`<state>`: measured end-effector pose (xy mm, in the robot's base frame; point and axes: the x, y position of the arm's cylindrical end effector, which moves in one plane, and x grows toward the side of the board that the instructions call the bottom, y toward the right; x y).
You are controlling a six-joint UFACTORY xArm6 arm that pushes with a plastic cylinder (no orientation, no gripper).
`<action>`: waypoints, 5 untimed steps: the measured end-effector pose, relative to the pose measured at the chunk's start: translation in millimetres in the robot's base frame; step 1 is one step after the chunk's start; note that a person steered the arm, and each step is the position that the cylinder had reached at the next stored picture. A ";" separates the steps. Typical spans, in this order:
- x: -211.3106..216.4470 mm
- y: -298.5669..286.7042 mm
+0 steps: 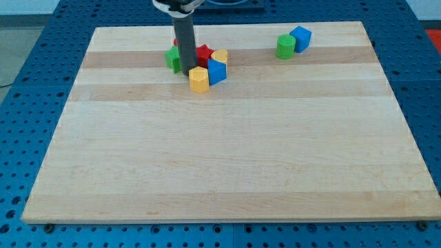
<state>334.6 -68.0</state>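
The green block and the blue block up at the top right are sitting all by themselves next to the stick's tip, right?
Not quite. In the camera view the green block and blue block sit together, but far from my tip. My tip is at the cluster toward the view's left, beside the yellow block.

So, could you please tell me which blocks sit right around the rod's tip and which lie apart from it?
Around my tip:
- yellow block, just to the view's right of it
- blue block
- red block
- green block, at the rod's left
- second yellow block, behind the blue one

Lying apart, toward the view's top right:
- green cylinder
- blue cube, touching it
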 end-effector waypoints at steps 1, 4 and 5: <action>-0.4 30.3; -30.9 19.6; -52.7 0.3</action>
<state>281.9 -67.7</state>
